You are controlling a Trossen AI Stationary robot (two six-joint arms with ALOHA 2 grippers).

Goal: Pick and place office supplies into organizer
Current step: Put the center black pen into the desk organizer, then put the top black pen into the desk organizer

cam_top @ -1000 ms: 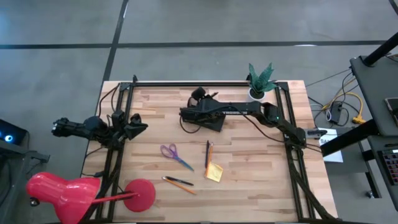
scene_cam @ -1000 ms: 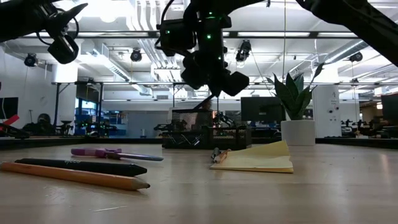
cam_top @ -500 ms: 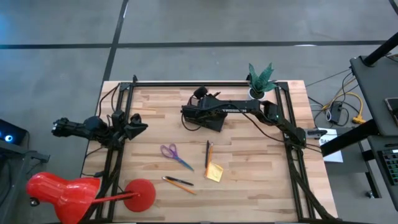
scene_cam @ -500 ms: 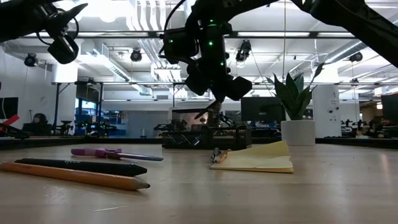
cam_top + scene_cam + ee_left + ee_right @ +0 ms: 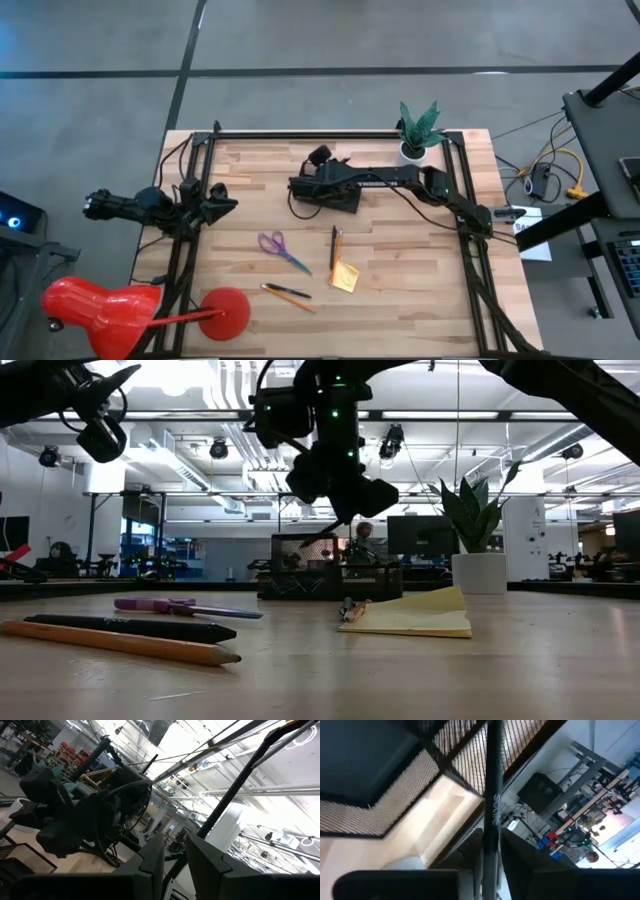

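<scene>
**Right gripper over organizer, pen at the drop point**

Right gripper (image 5: 303,189) hangs over the near-left end of the black mesh organizer (image 5: 343,198). A dark pen (image 5: 493,795) stands in its mouth, pointing down at the mesh. Can't tell whether the clamp is on or already off.

- Change over the last second: small. The head swung a little and drifted slightly down in the high view, and it stayed above the organizer throughout.
- My read: this is the release step for this pen. Whether the pen lands in the taller cup or the tray, I can't tell.
- Left gripper (image 5: 225,200) is parked at the table's left edge, slightly parted and empty.

Left to do, all on the wood table (image 5: 420,260) and well apart from the organizer:
- purple scissors (image 5: 280,248)
- pencil-and-pen pair (image 5: 335,246), with the yellow sticky pad (image 5: 345,277) just beside its near end
- second pen and orange pencil (image 5: 288,295), nearer the front

So the task looks early, with most items still out.

Not task items: a potted plant (image 5: 414,135) at the far right and a red lamp (image 5: 130,308) at the front left corner.

Room: the low view shows an open workshop with ceiling lights, desks and monitors behind the table.
</scene>
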